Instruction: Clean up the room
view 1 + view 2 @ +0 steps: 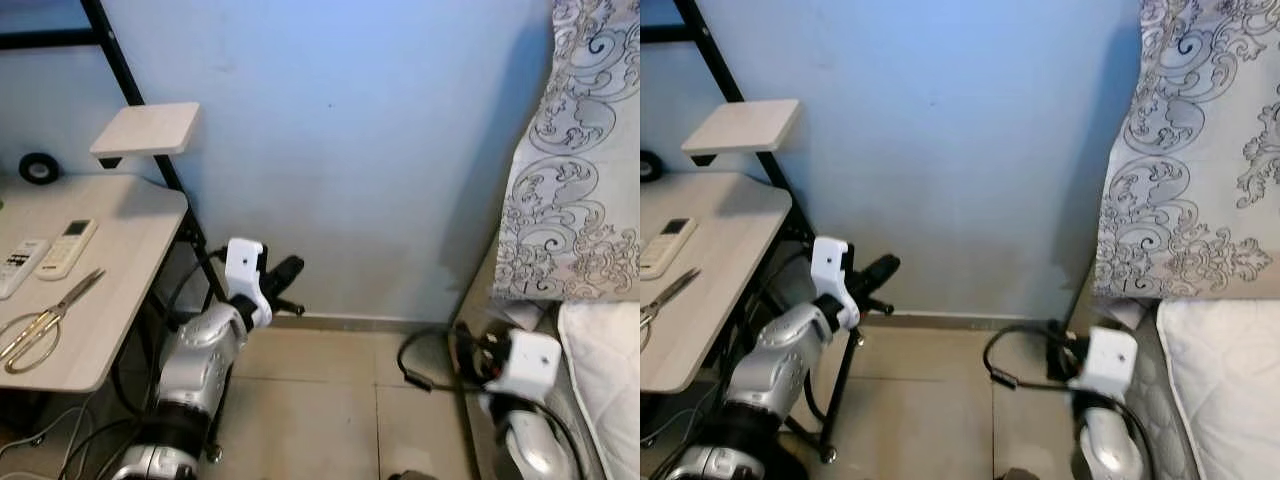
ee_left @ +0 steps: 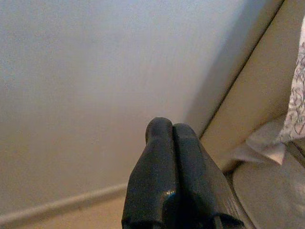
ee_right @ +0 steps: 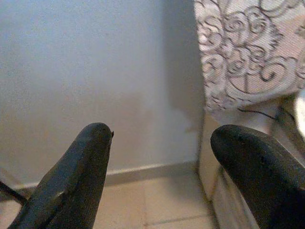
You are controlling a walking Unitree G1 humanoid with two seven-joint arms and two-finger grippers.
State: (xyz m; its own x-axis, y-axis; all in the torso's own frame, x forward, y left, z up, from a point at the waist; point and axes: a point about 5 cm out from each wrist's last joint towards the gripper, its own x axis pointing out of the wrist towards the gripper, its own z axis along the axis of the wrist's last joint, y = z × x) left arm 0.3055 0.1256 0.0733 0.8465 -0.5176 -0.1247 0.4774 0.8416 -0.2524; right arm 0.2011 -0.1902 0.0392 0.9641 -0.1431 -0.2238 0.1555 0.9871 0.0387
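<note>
Now the left hand (image 1: 290, 270), pinched closed and empty, is hovering beside the bench (image 1: 120, 300), where scissors (image 1: 40, 325) and two remotes (image 1: 65, 248) are lying; the right hand (image 3: 159, 181) is gaping wide near the bed (image 1: 1230, 380).

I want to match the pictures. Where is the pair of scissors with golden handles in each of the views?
Left eye view: the scissors lie on the light wooden desk at the lower left, in front of the white remote control.
Right eye view: at the far left edge, cut off by the frame.
Left wrist view: not there.
Right wrist view: not there.
Shared landmark: the blue wall.
</note>
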